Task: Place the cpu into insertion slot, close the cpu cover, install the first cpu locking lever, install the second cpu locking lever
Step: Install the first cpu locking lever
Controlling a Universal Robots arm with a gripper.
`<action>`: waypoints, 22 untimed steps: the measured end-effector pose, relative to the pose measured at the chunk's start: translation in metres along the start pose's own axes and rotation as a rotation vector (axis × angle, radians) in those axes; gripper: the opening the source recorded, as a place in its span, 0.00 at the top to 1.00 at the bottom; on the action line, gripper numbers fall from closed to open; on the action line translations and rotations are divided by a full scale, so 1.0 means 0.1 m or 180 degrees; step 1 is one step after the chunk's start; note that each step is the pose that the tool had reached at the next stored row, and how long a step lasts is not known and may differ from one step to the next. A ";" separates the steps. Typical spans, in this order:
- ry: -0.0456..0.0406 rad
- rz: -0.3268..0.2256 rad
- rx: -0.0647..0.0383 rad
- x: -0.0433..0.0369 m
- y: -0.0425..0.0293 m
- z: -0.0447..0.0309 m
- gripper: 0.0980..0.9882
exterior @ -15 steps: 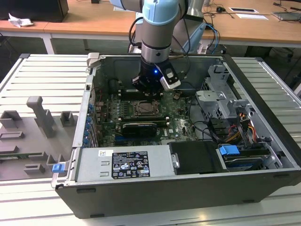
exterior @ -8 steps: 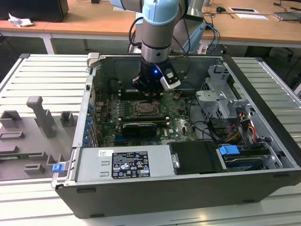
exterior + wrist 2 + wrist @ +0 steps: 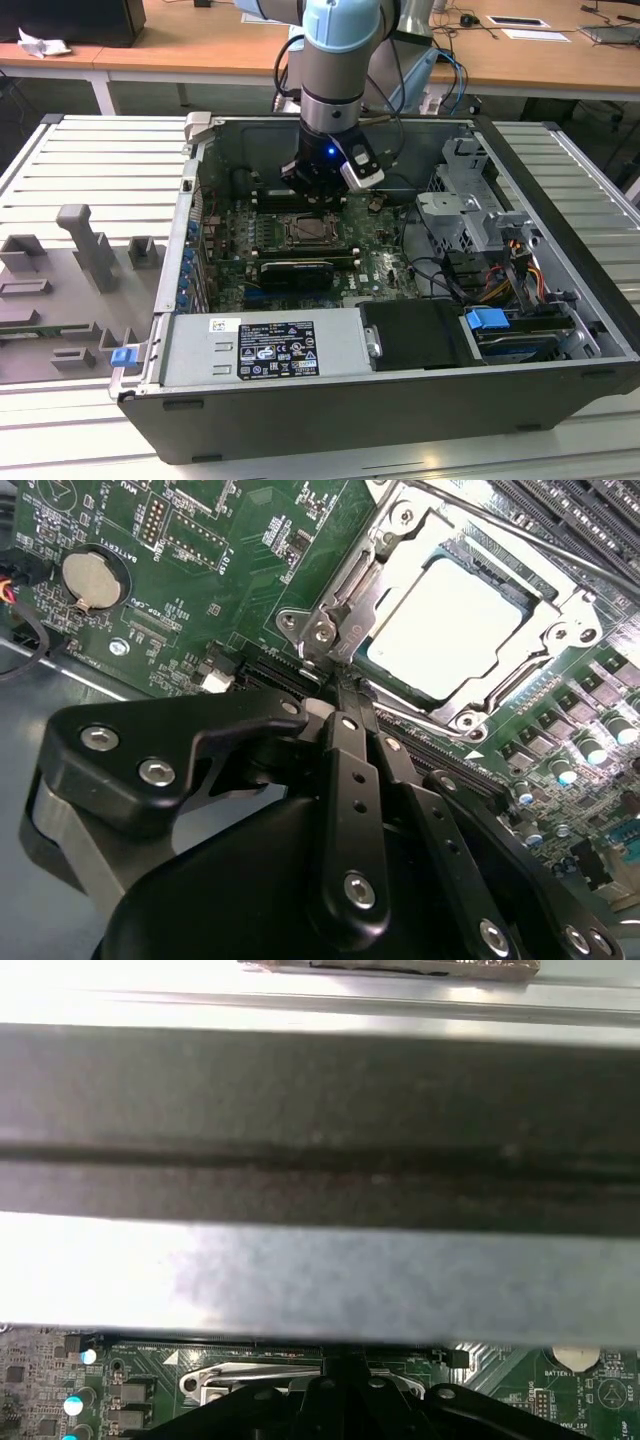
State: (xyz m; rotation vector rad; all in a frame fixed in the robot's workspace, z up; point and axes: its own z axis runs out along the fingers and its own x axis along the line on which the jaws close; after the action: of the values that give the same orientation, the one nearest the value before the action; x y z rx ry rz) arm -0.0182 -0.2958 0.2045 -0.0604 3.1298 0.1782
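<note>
Your gripper is down inside the computer case, clenched, its tips at the edge of the socket.

Look at the second wrist view: the cpu lies flat in the insertion slot, and the cpu cover frames it. The fingers are pressed together, touching the slot's metal rim at a corner. A round coin battery sits on the green board, well apart from the slot.

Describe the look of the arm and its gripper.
The arm has a pale blue joint cap above a grey metal sleeve, with a small blue light and a white box near its wrist. The gripper is matte black, built of flat linkage bars fastened with silver screws.
</note>
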 end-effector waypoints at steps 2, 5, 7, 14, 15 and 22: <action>0.0001 0.0000 0.0004 0.001 0.000 -0.006 0.99; 0.0001 0.0001 0.0019 0.001 0.003 -0.019 0.99; 0.0003 0.0000 0.0058 0.001 0.006 -0.015 0.99; 0.0007 0.0000 0.0164 0.001 0.015 0.020 0.99; 0.0009 -0.0001 0.0174 0.001 0.015 0.026 0.99; 0.0012 -0.0005 0.0124 0.005 0.026 0.052 0.99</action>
State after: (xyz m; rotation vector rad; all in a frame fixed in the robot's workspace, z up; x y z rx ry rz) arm -0.0188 -0.2927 0.1996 -0.0631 3.1355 0.1172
